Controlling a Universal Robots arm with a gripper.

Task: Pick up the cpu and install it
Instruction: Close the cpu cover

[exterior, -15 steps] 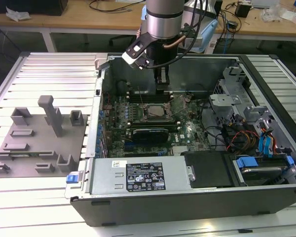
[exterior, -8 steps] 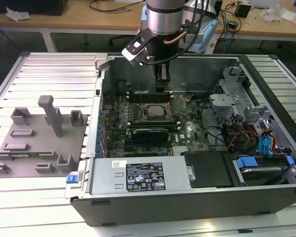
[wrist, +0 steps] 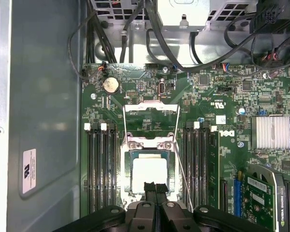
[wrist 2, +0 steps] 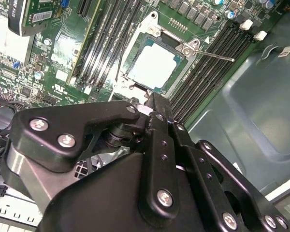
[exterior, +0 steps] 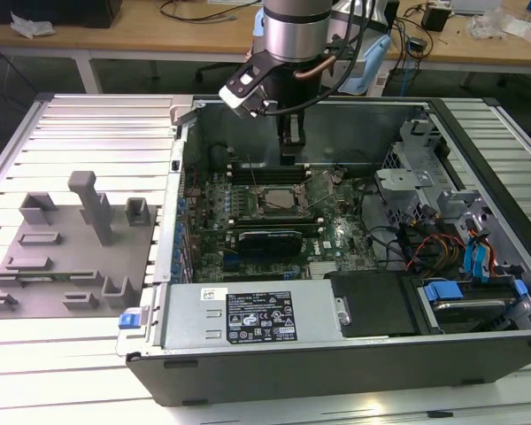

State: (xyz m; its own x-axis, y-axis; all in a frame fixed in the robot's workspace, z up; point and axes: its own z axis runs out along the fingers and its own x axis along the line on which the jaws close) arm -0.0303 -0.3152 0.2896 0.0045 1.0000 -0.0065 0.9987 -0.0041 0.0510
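Observation:
The cpu (wrist: 149, 175) lies flat in the open socket (wrist: 150, 145) on the green motherboard (exterior: 336, 235), its pale silver top facing up; it also shows bright in the second wrist view as the cpu (wrist 2: 153, 65). The socket's metal load frame (wrist: 150, 116) is flipped open and its thin lever (wrist 2: 215, 54) sticks out to the side. My gripper (wrist: 153, 185) hangs inside the computer case just above the cpu's edge, fingers pressed together and shut with nothing between them. In the exterior view the gripper (exterior: 290, 152) is over the socket's far side.
The open case's walls (exterior: 186, 177) ring the board. Memory slots (wrist: 99, 169) flank the socket. A power supply (exterior: 248, 314) sits at the near side, a drive cage with blue tabs (exterior: 478, 257) on the exterior view's right, and a grey fixture plate with blocks (exterior: 62, 257) on its left.

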